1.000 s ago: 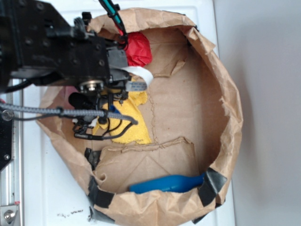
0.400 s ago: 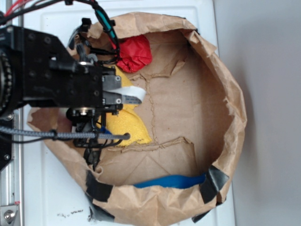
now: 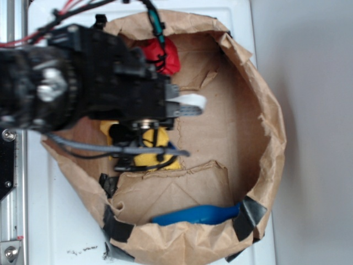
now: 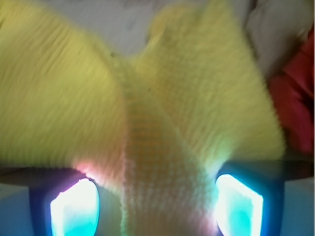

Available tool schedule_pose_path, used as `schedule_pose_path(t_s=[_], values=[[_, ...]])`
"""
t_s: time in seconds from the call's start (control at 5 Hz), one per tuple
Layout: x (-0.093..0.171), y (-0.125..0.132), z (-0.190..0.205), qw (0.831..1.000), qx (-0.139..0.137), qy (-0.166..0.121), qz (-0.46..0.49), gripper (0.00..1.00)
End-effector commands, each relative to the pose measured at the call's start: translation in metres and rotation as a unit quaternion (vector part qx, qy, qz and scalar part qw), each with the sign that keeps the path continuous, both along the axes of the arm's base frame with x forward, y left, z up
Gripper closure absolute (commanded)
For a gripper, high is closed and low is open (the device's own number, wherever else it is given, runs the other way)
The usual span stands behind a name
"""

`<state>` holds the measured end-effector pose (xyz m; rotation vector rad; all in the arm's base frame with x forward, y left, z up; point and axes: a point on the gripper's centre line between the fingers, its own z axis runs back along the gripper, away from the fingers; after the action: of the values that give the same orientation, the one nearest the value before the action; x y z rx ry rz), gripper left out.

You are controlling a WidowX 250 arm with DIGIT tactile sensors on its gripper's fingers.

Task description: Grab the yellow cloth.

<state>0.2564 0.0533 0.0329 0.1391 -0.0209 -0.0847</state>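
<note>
The yellow cloth [image 4: 162,98] fills most of the wrist view, gathered into a ridge that runs down between my two fingers. My gripper [image 4: 156,206] is open over that ridge, with a glowing fingertip [image 4: 74,209] standing apart at either side. In the exterior view the black arm covers most of the cloth, and only a yellow patch [image 3: 144,157] shows beneath it, inside the paper bag. The gripper's pale end [image 3: 187,104] sticks out to the right of the arm.
A brown paper bag [image 3: 270,132] with rolled-down walls and black tape surrounds everything. A red wad [image 3: 170,55] lies at its far rim and shows at the right edge [image 4: 295,108] of the wrist view. A long blue plastic piece [image 3: 196,214] lies along the near wall.
The arm has swung to the right and now covers more of the cloth. The visible yellow patch is smaller and sits lower left than before.
</note>
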Motion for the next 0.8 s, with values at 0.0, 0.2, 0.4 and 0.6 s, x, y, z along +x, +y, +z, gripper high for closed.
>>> schedule_pose_path(t_s=[0.0,0.2,0.4,0.6], values=[[0.001,0.001,0.018,0.999,0.002,-0.034,0.012,1.00],[0.005,0.003,0.020,0.999,0.001,-0.039,0.007,1.00],[0.011,0.006,0.019,0.999,0.003,-0.040,0.011,1.00],[0.013,0.008,0.047,0.998,-0.015,-0.057,0.026,1.00]])
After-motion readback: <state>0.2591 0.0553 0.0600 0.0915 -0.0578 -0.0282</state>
